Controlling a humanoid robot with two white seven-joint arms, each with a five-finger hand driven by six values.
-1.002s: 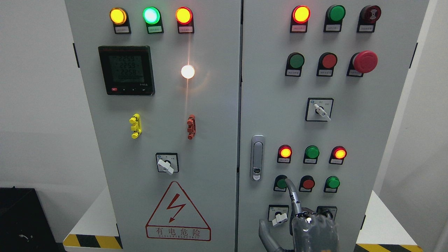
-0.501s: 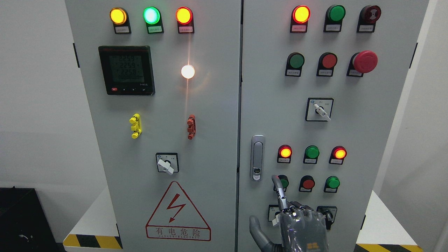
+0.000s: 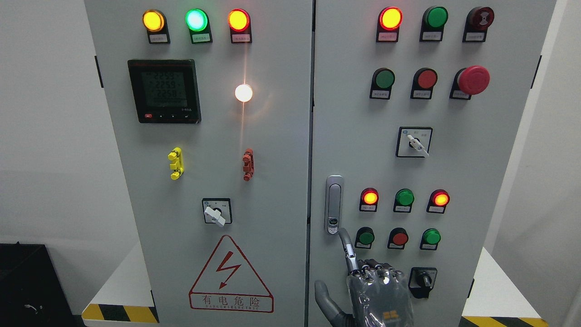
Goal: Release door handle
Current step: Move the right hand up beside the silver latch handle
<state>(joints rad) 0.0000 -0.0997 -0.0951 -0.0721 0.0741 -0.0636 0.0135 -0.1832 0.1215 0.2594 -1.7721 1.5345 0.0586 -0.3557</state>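
Right hand (image 3: 379, 295) shifted left; index extended touching door handle (image 3: 334, 204) base, others curled.

Lit meter (image 3: 164, 91), red mushroom button (image 3: 473, 80)

Bare panel left of door handle (image 3: 334, 204); btns (image 3: 366, 237) crowd right.

You are facing an electrical control cabinet (image 3: 254, 254) in what looks like an industrial test room or lab. Its two grey doors carry lit indicator lamps (image 3: 238, 20), green and red push buttons (image 3: 400, 238), a red emergency stop (image 3: 473, 80), rotary switches (image 3: 414, 142) and a digital meter (image 3: 164, 91). A red lightning warning triangle (image 3: 230, 277) marks the left door. Yellow-and-black hazard tape (image 3: 119, 312) edges the white platform under it, with plain white walls (image 3: 50, 113) around.
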